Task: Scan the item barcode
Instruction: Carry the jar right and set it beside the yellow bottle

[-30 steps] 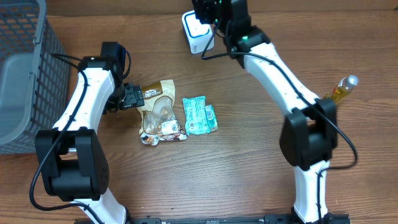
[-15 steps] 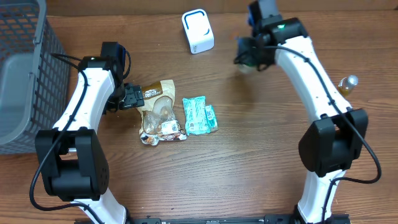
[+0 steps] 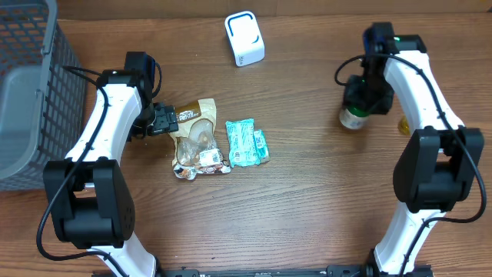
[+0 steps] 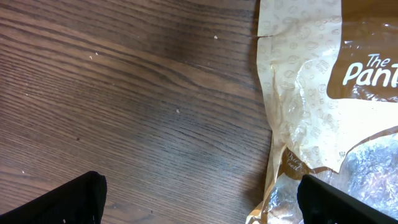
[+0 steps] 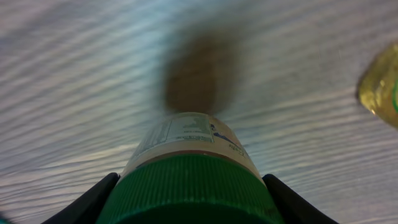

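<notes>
Gripping green-capped jar (image 5: 186, 134) by lid, right fingers (image 5: 93, 199) could knock nearby yellow bottle (image 5: 379, 87). Left fingers (image 4: 68, 202) wide open, empty.

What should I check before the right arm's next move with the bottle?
1. Right gripper jaws closed on bottle: ok.
2. Bottle off the table: cannot tell.
3. Bottle near scanner: not ok, far apart.
4. Barcode found on label: cannot tell.
5. Yellow bottle apart from held bottle: ok.
6. Left gripper open, holding nothing: ok.
</notes>
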